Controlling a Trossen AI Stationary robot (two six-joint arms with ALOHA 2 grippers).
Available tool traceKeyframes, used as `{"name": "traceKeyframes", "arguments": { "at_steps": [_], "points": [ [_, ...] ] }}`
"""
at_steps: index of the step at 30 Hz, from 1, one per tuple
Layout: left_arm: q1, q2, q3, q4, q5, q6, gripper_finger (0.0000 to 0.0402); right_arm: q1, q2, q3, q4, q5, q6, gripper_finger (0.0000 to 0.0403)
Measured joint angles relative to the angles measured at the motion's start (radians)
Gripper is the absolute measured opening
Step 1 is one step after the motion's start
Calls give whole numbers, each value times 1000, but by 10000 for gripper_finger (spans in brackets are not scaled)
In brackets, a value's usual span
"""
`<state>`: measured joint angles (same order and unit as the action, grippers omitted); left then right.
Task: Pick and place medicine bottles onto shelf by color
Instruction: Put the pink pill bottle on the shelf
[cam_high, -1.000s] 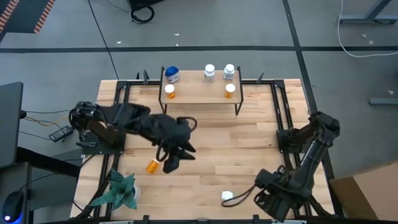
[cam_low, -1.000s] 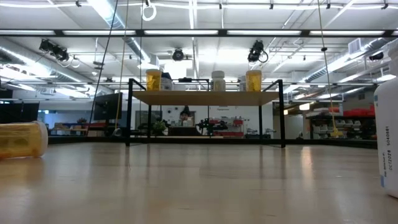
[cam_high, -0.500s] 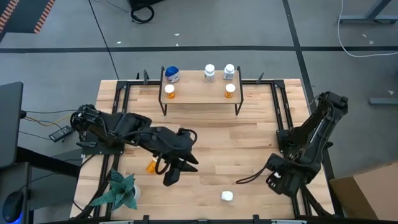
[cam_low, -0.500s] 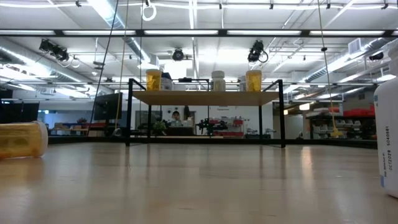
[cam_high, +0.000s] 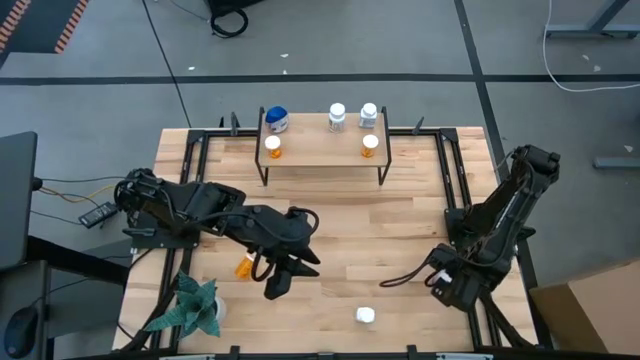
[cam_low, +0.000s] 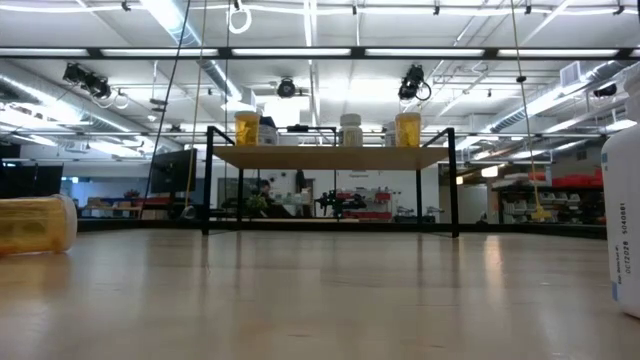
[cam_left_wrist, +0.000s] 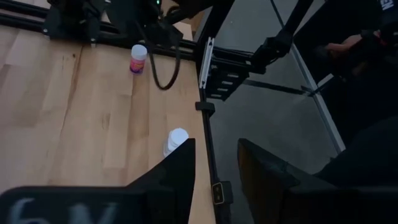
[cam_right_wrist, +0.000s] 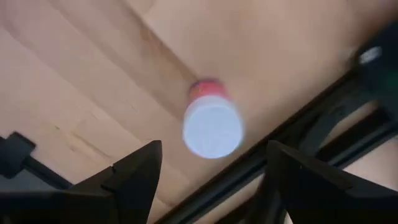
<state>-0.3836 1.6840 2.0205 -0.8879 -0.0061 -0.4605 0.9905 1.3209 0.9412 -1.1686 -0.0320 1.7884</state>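
Left gripper (cam_high: 279, 283) seen spread, nothing held, over orange bottle (cam_high: 245, 266) lying partly hidden beneath arm. Right gripper (cam_right_wrist: 211, 186) released above red bottle (cam_right_wrist: 212, 124), body mostly hidden under cap. Shelf (cam_high: 320, 150) far, five bottles discernible.

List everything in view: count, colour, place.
shelf: one, light wood top on black legs, far edge of table
orange bottles on shelf: two, white caps, near edge of its top
white bottles on shelf: two, far edge
blue-lidded bottle: one, shelf's far left corner
orange bottle: one, lying on table beside left arm
white bottle: one, near edge of table
red bottle: one, white cap, below right gripper
plant: one, green, near left corner
table: one, light wood
left gripper: open, empty
right gripper: open
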Motion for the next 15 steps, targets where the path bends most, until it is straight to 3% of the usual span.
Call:
{"name": "traceKeyframes", "arguments": {
  "at_steps": [5,15],
  "points": [
    [0,0,0,0,-1,0,130,0,1,-85,161,-36,45,296],
    [0,0,0,0,-1,-1,123,0,1,-96,161,-12,70,296]
  ]
}}
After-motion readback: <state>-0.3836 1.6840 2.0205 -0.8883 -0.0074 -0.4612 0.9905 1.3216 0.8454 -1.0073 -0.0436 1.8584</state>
